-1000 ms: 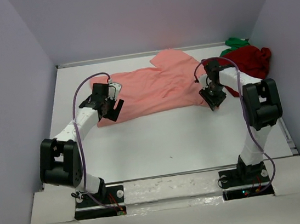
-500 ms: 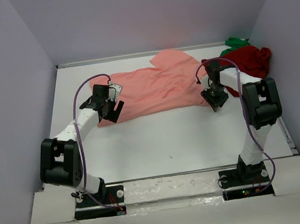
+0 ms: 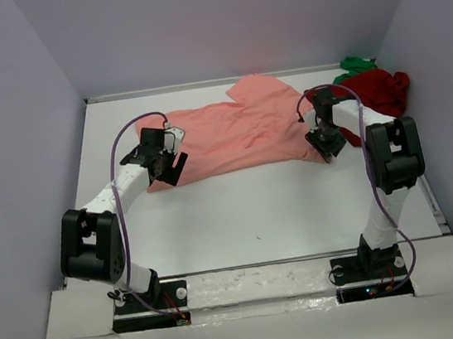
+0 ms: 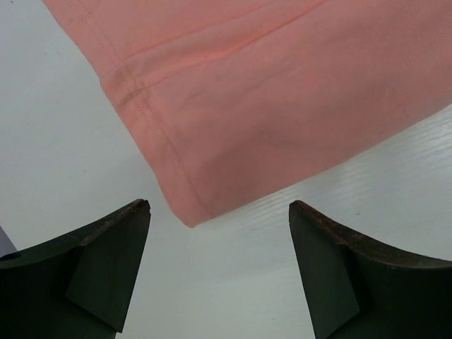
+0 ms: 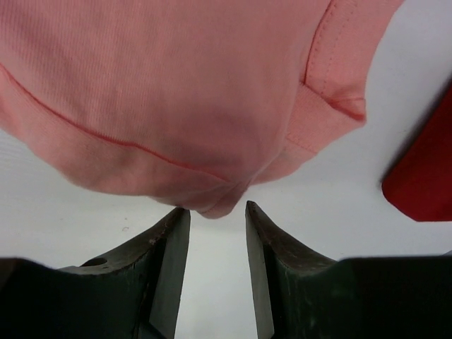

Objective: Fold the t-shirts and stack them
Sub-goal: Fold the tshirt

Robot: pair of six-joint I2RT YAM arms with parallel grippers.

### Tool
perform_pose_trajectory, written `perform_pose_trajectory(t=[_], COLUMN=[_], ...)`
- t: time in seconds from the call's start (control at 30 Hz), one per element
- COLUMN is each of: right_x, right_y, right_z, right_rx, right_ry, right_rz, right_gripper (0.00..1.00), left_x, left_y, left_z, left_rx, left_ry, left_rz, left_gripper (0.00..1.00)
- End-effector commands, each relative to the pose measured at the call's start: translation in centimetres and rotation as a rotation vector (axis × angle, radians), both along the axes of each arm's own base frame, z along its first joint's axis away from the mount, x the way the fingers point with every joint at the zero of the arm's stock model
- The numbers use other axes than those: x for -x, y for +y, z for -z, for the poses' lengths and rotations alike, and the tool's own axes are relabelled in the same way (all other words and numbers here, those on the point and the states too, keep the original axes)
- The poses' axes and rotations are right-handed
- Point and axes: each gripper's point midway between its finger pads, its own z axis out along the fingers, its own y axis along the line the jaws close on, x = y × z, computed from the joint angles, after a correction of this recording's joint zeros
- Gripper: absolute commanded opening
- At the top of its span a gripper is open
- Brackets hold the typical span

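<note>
L pincer [image 4: 219, 205] wide open, R pincer [image 5: 217, 208] part-open, maybe touching salmon-pink t-shirt [image 3: 230, 135] hem.

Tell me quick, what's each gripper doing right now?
Left gripper: open wide over the salmon-pink t-shirt corner, holding nothing.
Right gripper: partly open, tips at that shirt's edge, nothing gripped.

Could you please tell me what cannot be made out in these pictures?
Green t-shirt: top view, mostly hidden behind the dark red t-shirt.
Salmon-pink t-shirt: both wrist views, cut off by frame edges.
Right tool: top view, fingertips hidden beneath its own body.
</note>
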Motion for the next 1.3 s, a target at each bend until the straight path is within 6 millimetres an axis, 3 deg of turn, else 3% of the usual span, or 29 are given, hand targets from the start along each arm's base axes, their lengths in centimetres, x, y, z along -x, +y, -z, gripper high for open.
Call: perform_pose_trajectory(t=[0.0, 0.17, 0.3, 0.33, 0.37, 0.7, 1.03, 1.27], right_x=[-1.8, -1.5, -1.4, -1.5, -1.5, -2.4, -2.8, -3.4], right_y=[0.5, 0.8, 1.0, 1.0, 1.0, -1.2, -2.7, -3.4], right_z=[-0.2, 0.4, 0.7, 0.7, 0.7, -2.0, -2.9, -2.3], right_rx=[-0.031, -0.049, -0.059, -0.057, -0.057, 0.046, 0.133, 0.200], right_ry=[-0.036, -0.019, -0.010, -0.010, -0.010, -0.059, -0.071, -0.088], right_rz=[0.002, -0.002, -0.005, -0.005, -0.004, -0.034, -0.099, -0.166], right_gripper=[0.40, 0.40, 0.17, 0.04, 0.00, 0.00, 0.00, 0.00], left_x=[0.1, 0.2, 0.4, 0.4, 0.4, 0.3, 0.3, 0.3], left_y=[-0.1, 0.0, 0.0, 0.0, 0.1, 0.1, 0.0, -0.3], left_z=[-0.2, -0.4, -0.3, -0.3, -0.3, -0.5, -0.6, -0.4], left_rx=[0.012, 0.006, 0.006, 0.006, 0.005, 0.003, 0.008, 0.017], left_ry=[0.005, 0.003, 0.004, 0.006, 0.006, 0.007, 0.008, 0.019], left_rz=[0.001, 0.004, 0.004, 0.002, 0.002, 0.004, 0.002, 0.008], left_gripper=[0.91, 0.91, 0.91, 0.91, 0.91, 0.91, 0.90, 0.90])
